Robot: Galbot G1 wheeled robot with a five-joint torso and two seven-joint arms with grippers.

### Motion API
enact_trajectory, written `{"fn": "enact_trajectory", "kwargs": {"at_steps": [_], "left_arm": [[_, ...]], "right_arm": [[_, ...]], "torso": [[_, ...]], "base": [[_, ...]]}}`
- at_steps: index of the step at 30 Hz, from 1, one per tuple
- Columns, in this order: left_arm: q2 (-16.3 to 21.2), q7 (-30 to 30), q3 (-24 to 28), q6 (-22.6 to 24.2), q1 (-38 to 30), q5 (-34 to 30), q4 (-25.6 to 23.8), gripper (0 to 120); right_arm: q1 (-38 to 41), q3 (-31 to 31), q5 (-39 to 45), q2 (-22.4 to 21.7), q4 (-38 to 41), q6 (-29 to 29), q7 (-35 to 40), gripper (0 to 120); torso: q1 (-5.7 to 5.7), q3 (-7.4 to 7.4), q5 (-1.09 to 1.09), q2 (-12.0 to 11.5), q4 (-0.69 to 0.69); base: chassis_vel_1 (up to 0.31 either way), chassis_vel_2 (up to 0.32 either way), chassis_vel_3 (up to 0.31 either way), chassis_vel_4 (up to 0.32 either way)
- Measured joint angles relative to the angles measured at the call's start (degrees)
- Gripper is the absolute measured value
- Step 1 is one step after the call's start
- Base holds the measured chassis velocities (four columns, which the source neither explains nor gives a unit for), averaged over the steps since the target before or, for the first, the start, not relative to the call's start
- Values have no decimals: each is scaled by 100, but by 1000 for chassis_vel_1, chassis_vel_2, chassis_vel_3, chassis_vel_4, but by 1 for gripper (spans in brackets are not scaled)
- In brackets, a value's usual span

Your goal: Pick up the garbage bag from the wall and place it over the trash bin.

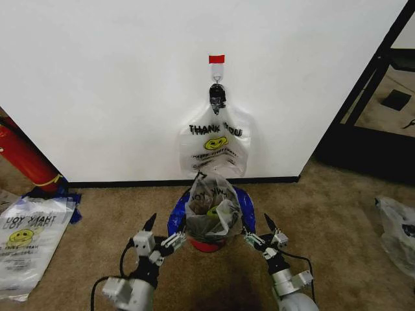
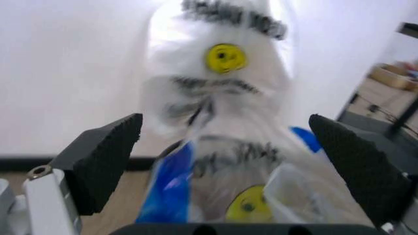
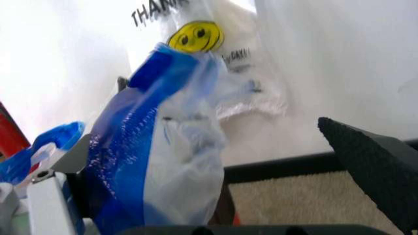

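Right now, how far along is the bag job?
Late. The garbage bag is off the wall hook. Both grippers, left and right, are open, flanking the trash bin, which already holds the bag. Picking and placing are done.

You're looking at thin, glossy, crinkled see-through plastic in another garbage bag (image 1: 216, 144) at frame centre, hung from a small metal hook (image 1: 217, 79) on the matt, smooth white wall (image 1: 110, 84). Below, your carpet (image 1: 324, 214) looks rough and fibrous. The left gripper (image 2: 232, 161) shows matt, coarse-textured black finger pads (image 2: 107, 156).
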Motion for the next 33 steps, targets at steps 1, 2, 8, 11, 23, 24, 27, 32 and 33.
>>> {"fn": "enact_trajectory", "kwargs": {"at_steps": [1,2,8,11,23,24,27,32,33], "left_arm": [[0,0,0,0,0,0,0,100],[66,39,83,80,-216,-60,27,100],[253,126,414,314,-916,-262,267,100],[200,171,581,321,-1104,-255,643,100],[107,172,385,195,-1052,-262,912,100],[129,168,373,208,-1075,-282,913,100],[170,166,372,251,-1169,-333,921,100],[238,166,547,495,-1637,-557,1030,100],[238,166,547,495,-1637,-557,1030,100]], "right_arm": [[0,0,0,0,0,0,0,100],[24,12,5,-20,1,5,-17,100],[146,72,461,-49,9,5,-546,100],[103,141,1082,-33,50,-44,-888,100],[69,302,1551,-139,640,-667,-800,100],[99,290,1325,-158,726,-704,-538,100],[190,269,777,-253,926,-896,25,100],[511,89,62,-980,1378,-1614,772,100],[511,89,62,-980,1378,-1614,772,100]], "torso": [[0,0,0,0,0],[0,0,0,0,-3],[0,0,2,0,2],[0,0,1,0,-2],[0,0,2,0,0],[0,0,1,0,1],[0,0,1,0,1],[0,0,1,0,0],[0,0,1,0,0]], "base": [[0,0,0,0],[0,0,0,0],[0,0,0,0],[0,0,0,0],[0,0,0,0],[0,0,0,0],[0,0,0,0],[0,0,0,0],[0,0,0,0]]}}
